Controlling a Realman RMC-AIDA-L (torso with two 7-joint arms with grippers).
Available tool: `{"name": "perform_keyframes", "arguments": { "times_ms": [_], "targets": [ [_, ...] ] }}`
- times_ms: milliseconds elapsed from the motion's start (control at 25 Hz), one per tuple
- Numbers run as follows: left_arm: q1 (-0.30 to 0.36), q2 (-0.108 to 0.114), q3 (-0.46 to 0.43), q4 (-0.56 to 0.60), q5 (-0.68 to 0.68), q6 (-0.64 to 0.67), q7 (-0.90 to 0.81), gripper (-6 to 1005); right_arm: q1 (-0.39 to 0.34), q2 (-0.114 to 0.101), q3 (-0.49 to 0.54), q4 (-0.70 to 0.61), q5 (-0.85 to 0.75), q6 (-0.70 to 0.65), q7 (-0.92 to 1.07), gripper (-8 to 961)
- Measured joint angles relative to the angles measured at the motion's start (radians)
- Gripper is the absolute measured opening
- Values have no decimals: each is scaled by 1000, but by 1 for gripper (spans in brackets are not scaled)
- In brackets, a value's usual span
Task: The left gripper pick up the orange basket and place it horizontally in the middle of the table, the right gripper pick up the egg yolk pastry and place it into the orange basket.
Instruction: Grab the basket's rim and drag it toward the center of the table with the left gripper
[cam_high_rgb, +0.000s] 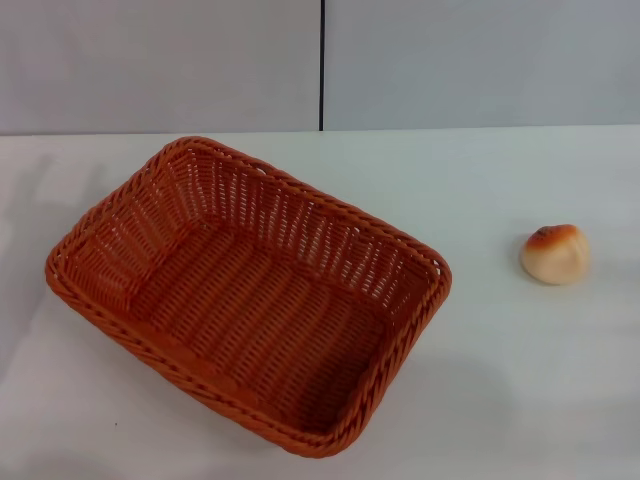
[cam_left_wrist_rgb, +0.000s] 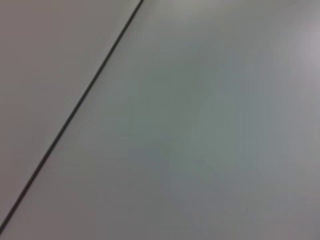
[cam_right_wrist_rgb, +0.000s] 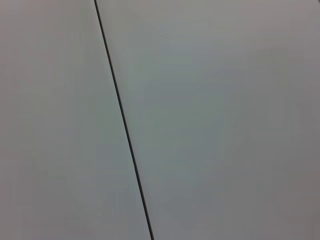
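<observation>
The orange basket (cam_high_rgb: 250, 290) lies on the white table (cam_high_rgb: 500, 380), left of centre in the head view, turned at a slant with one corner toward the near edge. It holds nothing. The egg yolk pastry (cam_high_rgb: 555, 253) sits alone on the table to the basket's right, its toasted top toward the back wall. Neither gripper shows in any view. Both wrist views show only a plain grey wall crossed by a thin dark seam.
A grey wall (cam_high_rgb: 160, 60) with a vertical dark seam (cam_high_rgb: 322, 60) stands behind the table's far edge. Bare tabletop lies between the basket and the pastry.
</observation>
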Motion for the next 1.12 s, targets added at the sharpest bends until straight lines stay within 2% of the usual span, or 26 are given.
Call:
{"name": "perform_keyframes", "arguments": {
  "times_ms": [480, 720, 800, 840, 880, 960, 1040, 1080, 1120],
  "targets": [
    [26, 1, 70, 9, 0, 19, -62, 801, 7, 0, -6, 5, -4, 3, 15, 665],
    [22, 3, 117, 69, 0, 10, -123, 801, 8, -1, -10, 7, -5, 8, 15, 665],
    [6, 6, 209, 187, 2, -14, -230, 801, 6, -1, -10, 9, -6, 8, 15, 665],
    [6, 6, 209, 187, 2, -14, -230, 801, 3, -1, -10, 9, -6, 9, 15, 666],
    [-5, 11, 290, 293, 2, -32, -334, 801, -1, -1, -10, 12, -6, 10, 15, 666],
    [-13, 17, 354, 388, 2, -50, -428, 801, -3, -1, -9, 14, -6, 11, 15, 666],
    [-23, 29, 430, 493, 4, -86, -547, 801, -7, -1, -7, 15, -6, 19, 15, 665],
    [-32, 47, 495, 576, 19, -122, -653, 801, -10, -1, -3, 14, -6, 26, 15, 665],
    [-32, 47, 495, 576, 19, -122, -653, 801, -10, -1, -3, 14, -6, 26, 15, 665]
  ]
}}
